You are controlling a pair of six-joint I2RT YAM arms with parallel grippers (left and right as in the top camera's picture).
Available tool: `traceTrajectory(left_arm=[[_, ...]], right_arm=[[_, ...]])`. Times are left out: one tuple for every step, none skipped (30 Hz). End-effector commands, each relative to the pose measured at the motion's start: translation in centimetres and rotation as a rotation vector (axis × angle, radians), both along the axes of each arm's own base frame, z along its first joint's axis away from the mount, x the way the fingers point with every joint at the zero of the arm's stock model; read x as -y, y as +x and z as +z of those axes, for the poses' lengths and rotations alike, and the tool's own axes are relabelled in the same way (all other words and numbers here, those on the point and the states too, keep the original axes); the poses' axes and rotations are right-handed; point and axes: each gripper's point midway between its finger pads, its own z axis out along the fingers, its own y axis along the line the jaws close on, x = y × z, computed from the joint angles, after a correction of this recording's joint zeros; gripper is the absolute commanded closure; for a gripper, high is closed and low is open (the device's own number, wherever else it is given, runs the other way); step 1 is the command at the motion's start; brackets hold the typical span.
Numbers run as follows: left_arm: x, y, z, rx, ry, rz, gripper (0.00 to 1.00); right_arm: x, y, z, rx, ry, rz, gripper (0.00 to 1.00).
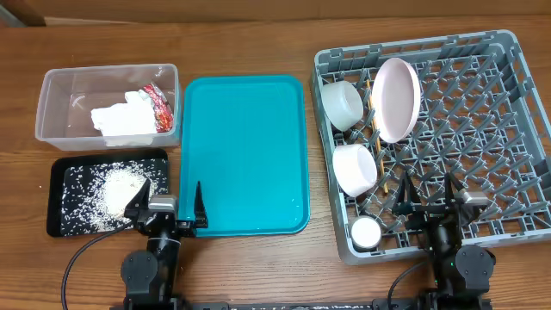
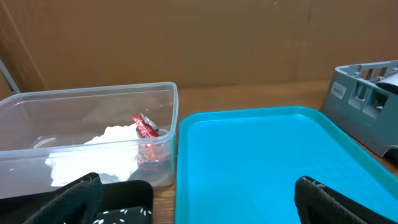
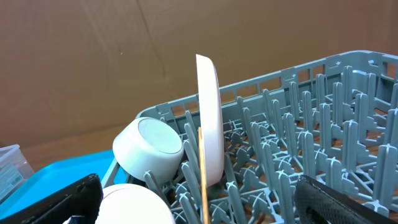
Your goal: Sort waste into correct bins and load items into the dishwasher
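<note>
The grey dish rack (image 1: 482,129) holds the pinkish plate (image 1: 395,98) on edge, two white bowls (image 1: 342,103) (image 1: 355,168), a small white cup (image 1: 366,232) and the chopsticks (image 1: 380,145). The clear tub (image 1: 60,95) holds the crumpled napkin (image 1: 120,119) and the red wrapper (image 1: 159,105). The black tray (image 1: 65,176) holds rice grains (image 1: 120,191). My left gripper (image 1: 166,207) is open and empty at the teal tray's front left corner. My right gripper (image 1: 430,200) is open and empty over the rack's front edge. In the right wrist view the plate (image 3: 208,118), a bowl (image 3: 149,149) and a chopstick (image 3: 203,180) stand ahead.
A teal serving tray (image 1: 245,155) lies between the bins and the rack; it also shows in the left wrist view (image 2: 267,168), beside the clear tub (image 2: 37,118). The table is wooden, with a brown wall behind it.
</note>
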Motion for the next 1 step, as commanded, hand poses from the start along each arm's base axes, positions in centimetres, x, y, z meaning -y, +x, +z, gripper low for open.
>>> traceTrajectory(left_arm=[[0.05,-0.03,-0.03,0.005,0.020,-0.001,0.00]], right_arm=[[-0.19,-0.02,-0.15,0.005,0.004,0.009,0.00]])
